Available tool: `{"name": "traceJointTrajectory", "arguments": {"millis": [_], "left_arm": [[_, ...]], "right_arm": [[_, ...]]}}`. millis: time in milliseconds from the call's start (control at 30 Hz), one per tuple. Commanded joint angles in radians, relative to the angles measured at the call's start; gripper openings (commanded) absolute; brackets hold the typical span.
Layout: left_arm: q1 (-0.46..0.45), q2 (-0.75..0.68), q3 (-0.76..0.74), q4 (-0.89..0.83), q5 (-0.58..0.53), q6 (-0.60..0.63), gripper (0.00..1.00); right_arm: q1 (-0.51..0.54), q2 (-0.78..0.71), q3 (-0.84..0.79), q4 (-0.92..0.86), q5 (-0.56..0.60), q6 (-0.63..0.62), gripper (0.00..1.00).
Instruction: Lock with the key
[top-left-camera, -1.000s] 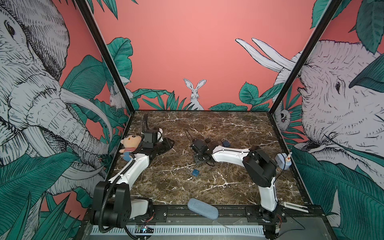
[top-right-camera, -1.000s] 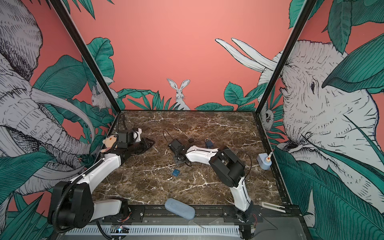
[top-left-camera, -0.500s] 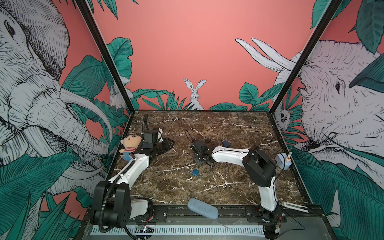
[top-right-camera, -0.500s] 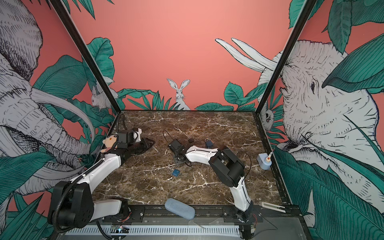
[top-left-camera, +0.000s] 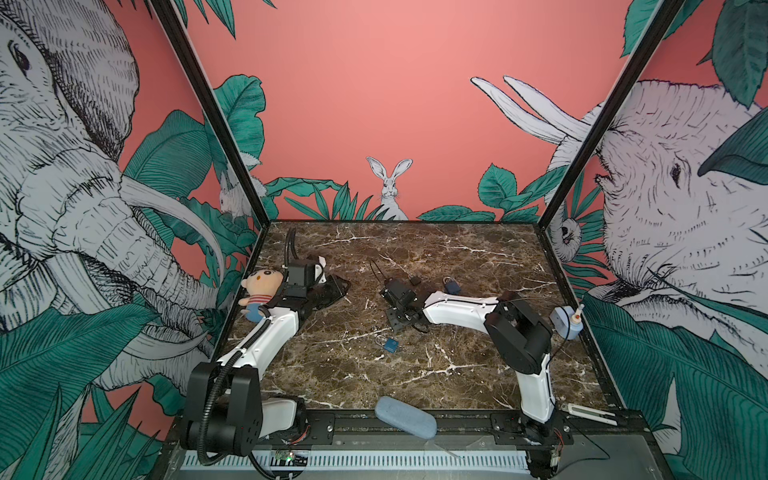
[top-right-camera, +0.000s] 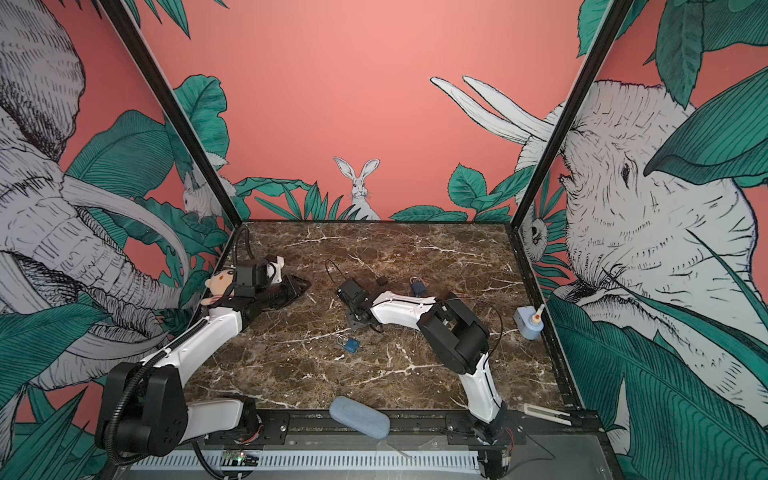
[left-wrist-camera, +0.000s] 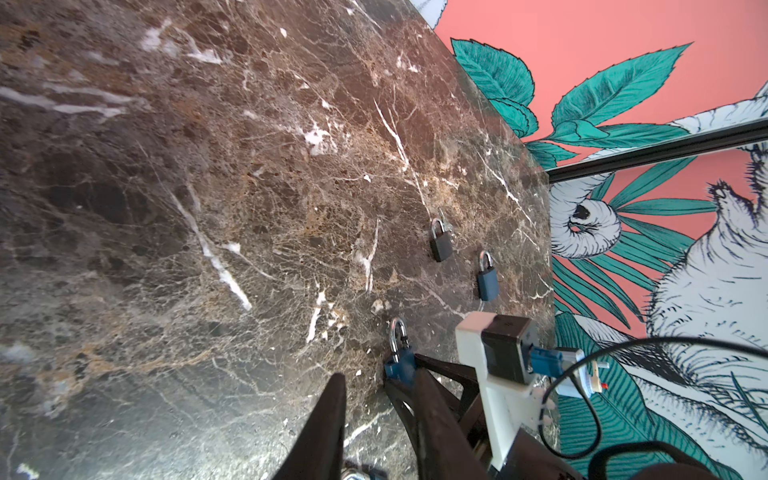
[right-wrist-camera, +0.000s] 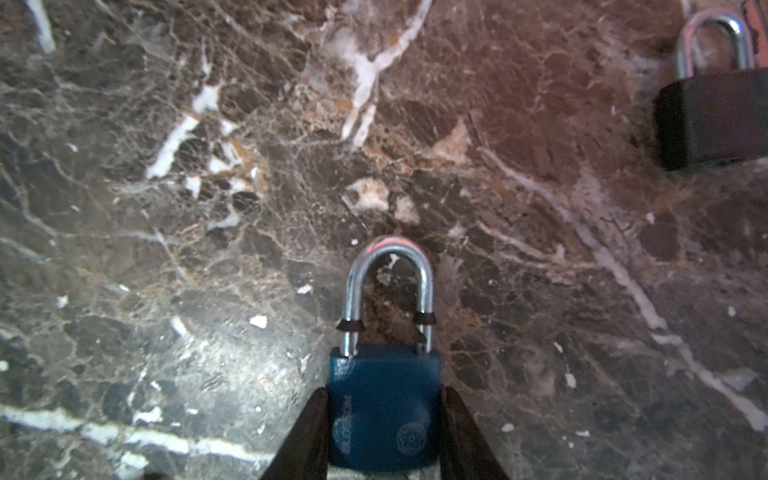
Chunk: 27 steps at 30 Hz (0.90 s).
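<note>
**Padlocks: four on the desk, one in the right jaws**

Four padlocks lie on the marble desk (top-left-camera: 436, 374): three blue and one black. The blue padlock (right-wrist-camera: 384, 407) lies flat near the desk's centre, a little toward 6 o'clock. The right jaws press against both sides of its body, and its steel shackle points away from them. The second blue padlock (top-left-camera: 452, 286) and the black padlock (left-wrist-camera: 440, 245) lie near each other but apart, toward 1 o'clock from centre, just beyond the right arm (top-left-camera: 461, 309).

There are two arms. The left arm (top-left-camera: 270, 336) reaches toward 10 o'clock, beside one plush toy (top-left-camera: 259, 291) at the 9 o'clock edge. One blue-grey case (top-left-camera: 405, 415) lies closed on the 6 o'clock edge, its contents hidden. One pale-blue bottle (top-left-camera: 563, 324) stands at 3 o'clock, and one white two-pronged tool (top-left-camera: 590, 413) lies at 5 o'clock.

The left wrist view shows all four padlocks; both top views show three, with the gripped one hidden. The right wrist view shows two, with the black one at its edge. Only the right wrist view shows the lettering on the gripped padlock's body. Only the top views show the toy and the case.

In the left wrist view the left jaws stand a narrow way apart, with bare desk between their tips. Part of the third blue padlock shows between them at the picture's edge. They do not grip it.
</note>
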Motion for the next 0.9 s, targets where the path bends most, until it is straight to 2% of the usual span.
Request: {"name": "traceJointTrajectory", "arguments": {"millis": [0,400,500,867], "left_arm": [[0.006,-0.005,0.013,-0.004,0.039,0.02,0.3],[0.003,-0.02,0.02,-0.014,0.133,0.065,0.3],[0.001,-0.006,0.019,-0.003,0.199,0.067,0.31],[-0.127,0.104,0.06,0.08,0.255,0.054,0.34]], "right_arm": [[0.005,-0.033,-0.017,0.01,-0.002,-0.025,0.11],[0.005,-0.16,-0.034,0.017,-0.047,-0.037,0.09],[0.004,-0.186,-0.034,0.013,-0.053,-0.038,0.09],[0.006,-0.259,-0.034,-0.018,-0.073,-0.052,0.09]]}}
